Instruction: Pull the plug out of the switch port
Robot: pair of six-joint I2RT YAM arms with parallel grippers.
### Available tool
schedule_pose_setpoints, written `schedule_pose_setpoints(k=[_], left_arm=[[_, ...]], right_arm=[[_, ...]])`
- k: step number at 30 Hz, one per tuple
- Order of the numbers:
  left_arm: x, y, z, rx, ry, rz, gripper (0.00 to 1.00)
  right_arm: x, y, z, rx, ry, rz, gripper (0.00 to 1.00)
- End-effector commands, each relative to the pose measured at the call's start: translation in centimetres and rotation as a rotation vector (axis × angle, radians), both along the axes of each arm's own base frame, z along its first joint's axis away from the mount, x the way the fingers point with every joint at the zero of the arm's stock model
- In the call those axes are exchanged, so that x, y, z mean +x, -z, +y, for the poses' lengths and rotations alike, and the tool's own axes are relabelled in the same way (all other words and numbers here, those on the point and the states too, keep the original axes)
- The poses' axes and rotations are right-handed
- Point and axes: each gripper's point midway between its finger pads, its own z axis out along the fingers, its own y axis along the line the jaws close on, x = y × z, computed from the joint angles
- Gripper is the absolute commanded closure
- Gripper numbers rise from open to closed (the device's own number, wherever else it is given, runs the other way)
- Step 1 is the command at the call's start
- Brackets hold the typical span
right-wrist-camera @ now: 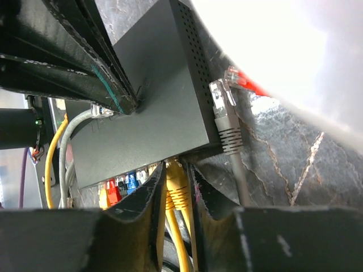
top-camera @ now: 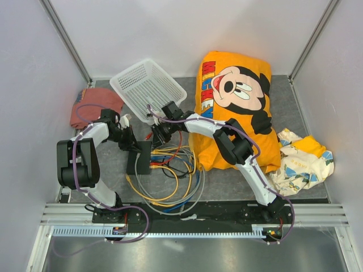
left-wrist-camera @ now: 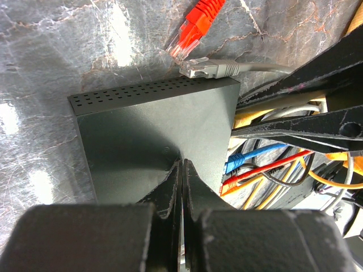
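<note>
Reaching in from the left w/ L arm [top-camera: 96,133], L claw [left-wrist-camera: 181,161] pinched together & pressing tips onto top of switch [left-wrist-camera: 153,124], flat on tabletop [left-wrist-camera: 51,68] by cable tangle [top-camera: 170,170]. Stretching over from the right w/ R arm [top-camera: 227,139], wrist low at port side. In both wrist cams: R claw [right-wrist-camera: 176,170] straddling yellow plug [right-wrist-camera: 178,192] at switch's port edge, fingers close either side, clamped or not can't tell.

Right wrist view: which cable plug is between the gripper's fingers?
The yellow plug, at the switch; the blue plug sits further left, the grey plug lies loose.
</note>
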Motion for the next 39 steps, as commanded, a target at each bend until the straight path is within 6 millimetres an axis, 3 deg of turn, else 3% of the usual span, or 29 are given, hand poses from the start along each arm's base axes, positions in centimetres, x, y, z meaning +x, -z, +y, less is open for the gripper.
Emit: schedule_pose_setpoints(k=[1,20,25,34,39], left_arm=[[0.5,1.4,1.3,0.082,-0.011,0.002,0.98],[0.4,1.4,1.2,0.077,-0.015,-0.004,0.99],[0.5,1.4,1.3,0.079,-0.016,-0.005,0.98],[0.5,1.4,1.3,0.082,-0.016,-0.006,0.98],[0.5,1.4,1.3,0.081,-0.016,-0.005,0.98]], right_arm=[[-2.2,4.8,-2.1,-0.221,0.046,0.047,0.78],[-3.2,4.6,-3.9,-0.297,-0.026,-0.065,1.0],[-3.6,4.8,-4.7,-0.329,-0.025,-0.046,1.0],[-2.1,5.4,-6.0,-0.351,-0.048,-0.079,1.0],[-4.3,5.8,-7.9,-0.392,-0.074,-0.015,1.0]])
